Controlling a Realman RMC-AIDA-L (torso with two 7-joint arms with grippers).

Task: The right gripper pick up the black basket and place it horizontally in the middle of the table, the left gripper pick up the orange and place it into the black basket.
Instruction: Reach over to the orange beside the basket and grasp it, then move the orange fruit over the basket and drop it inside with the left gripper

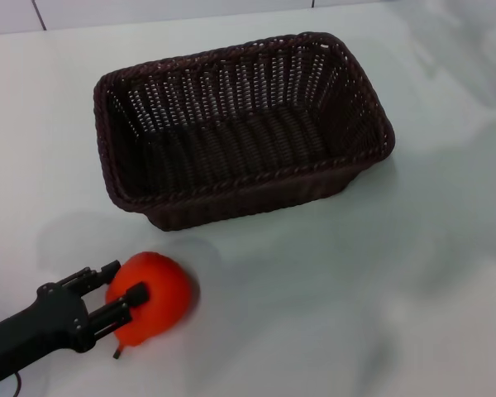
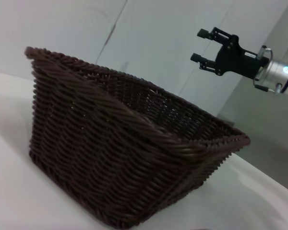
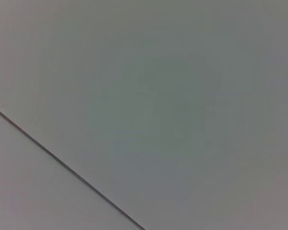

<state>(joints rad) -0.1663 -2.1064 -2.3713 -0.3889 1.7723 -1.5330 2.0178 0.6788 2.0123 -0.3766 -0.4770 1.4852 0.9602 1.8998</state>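
My left gripper [image 1: 122, 298] lies low at the near left of the table [image 1: 331, 314], its two black fingers [image 1: 137, 294] set on either side of the orange [image 1: 153, 296] and still wide apart, so the claw is not yet clamped on the fruit. The orange rests on or just above the white surface, I cannot tell which, and a short dark stem shows at its near lower edge. Beyond the fruit, toward the middle of the table and apart from it, the black basket [image 1: 240, 132] sits upright on its base with its long side running across my view; its mouth faces up and nothing lies inside. My left wrist view looks across the table at the same basket [image 2: 120, 158] from low down, showing its sloping woven wall, one corner, and the braided rim. In that view my right gripper [image 2: 201, 46] hangs in the air above and beyond the far end of the basket, well clear of it, on its silver-grey arm; its two fingers [image 2: 203, 33] stand apart with a visible gap between them and hold nothing. The head view does not show this arm. My right wrist view shows only a plain grey surface [image 3: 173, 96] crossed by one thin dark line, with none of the task's things in it.
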